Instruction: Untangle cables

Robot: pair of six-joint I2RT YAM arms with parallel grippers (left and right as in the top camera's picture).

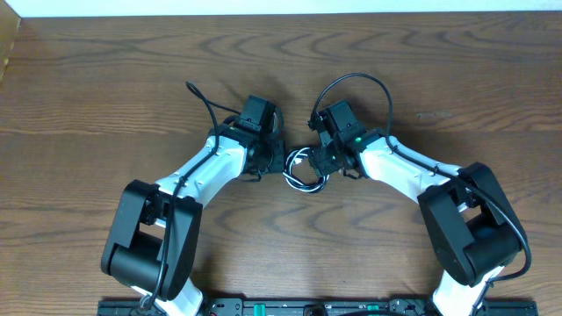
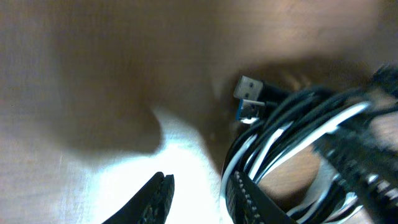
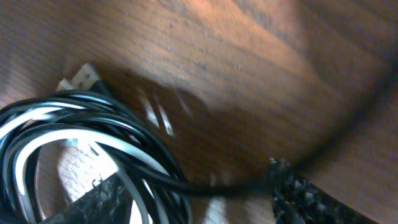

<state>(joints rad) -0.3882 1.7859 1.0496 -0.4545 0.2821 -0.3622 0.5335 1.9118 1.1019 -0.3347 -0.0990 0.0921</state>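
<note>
The cables (image 1: 305,172) lie in a small tangled coil of black and white cords at the table's centre, between both arms. In the left wrist view the coil (image 2: 292,130) shows two metal plug ends (image 2: 249,87) at its upper edge. My left gripper (image 2: 202,199) is partly closed over bare table; its right finger (image 2: 252,199) rests against the coil's left edge. In the right wrist view the coil (image 3: 68,130) sits at the left, and one black strand (image 3: 211,185) crosses the gap of my open right gripper (image 3: 199,193). From above, the left gripper (image 1: 279,162) and right gripper (image 1: 323,162) flank the coil.
Thick black arm cords (image 1: 204,98) arc above the right wrist (image 1: 356,81) and the left wrist. The wooden table (image 1: 105,79) stretches out on all sides. A cardboard edge (image 1: 7,44) shows at the far left corner, and the arms' base rail (image 1: 290,307) runs along the front.
</note>
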